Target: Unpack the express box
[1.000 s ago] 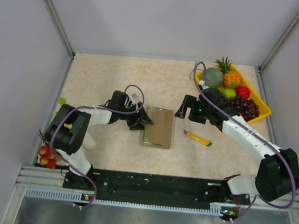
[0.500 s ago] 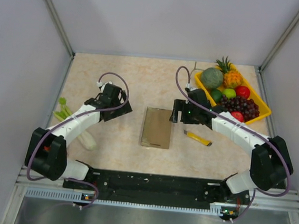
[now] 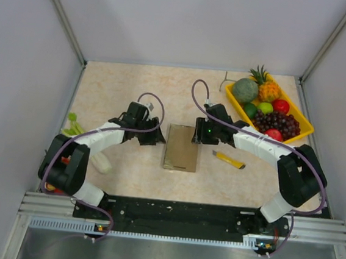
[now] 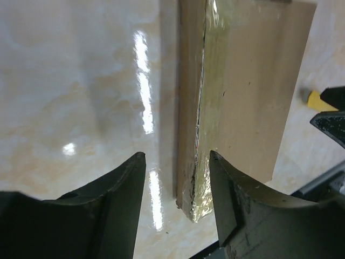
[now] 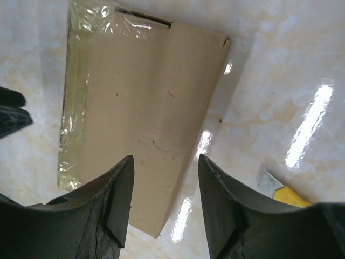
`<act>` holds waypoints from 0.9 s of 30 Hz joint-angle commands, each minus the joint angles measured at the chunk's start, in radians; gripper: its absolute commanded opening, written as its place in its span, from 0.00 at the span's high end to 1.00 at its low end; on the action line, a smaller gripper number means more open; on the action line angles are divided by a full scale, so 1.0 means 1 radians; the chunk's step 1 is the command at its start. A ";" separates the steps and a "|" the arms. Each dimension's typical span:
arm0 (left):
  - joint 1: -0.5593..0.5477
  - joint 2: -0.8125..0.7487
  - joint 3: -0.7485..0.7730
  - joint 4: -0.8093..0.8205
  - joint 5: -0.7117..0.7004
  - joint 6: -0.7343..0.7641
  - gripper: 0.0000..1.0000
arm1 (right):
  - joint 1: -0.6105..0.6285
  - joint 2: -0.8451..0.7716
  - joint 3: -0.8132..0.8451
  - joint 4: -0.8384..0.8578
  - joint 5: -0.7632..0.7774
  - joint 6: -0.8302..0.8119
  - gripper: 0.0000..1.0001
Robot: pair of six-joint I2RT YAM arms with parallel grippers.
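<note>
Beige tabletop [image 3: 134, 89] with the express box [image 3: 182, 147] lying flat at centre, long axis pointing away from the arms; left gripper [image 3: 157, 137] beside its left edge, right gripper [image 3: 198, 135] at its far-right corner, both spread, empty.

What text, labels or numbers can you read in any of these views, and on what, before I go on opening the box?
No readable text in any view.
Box: plain brown cardboard, with no print or label showing.
Tape along the box edge: clear, unprinted.
Knife and fruit tray: no markings seen, and too small to be sure.
</note>
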 commanded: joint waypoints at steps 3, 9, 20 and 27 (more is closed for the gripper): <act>-0.035 0.143 -0.016 0.131 0.222 0.015 0.50 | 0.050 0.025 0.045 0.007 0.054 -0.012 0.38; -0.035 0.175 0.011 0.116 0.234 0.053 0.54 | 0.067 0.036 0.036 0.006 0.105 -0.049 0.21; -0.032 0.201 0.068 0.021 0.211 0.128 0.58 | 0.121 0.113 0.048 0.059 0.082 -0.116 0.09; -0.020 0.178 0.042 0.054 0.211 0.061 0.62 | 0.133 0.102 0.037 0.105 0.073 -0.090 0.07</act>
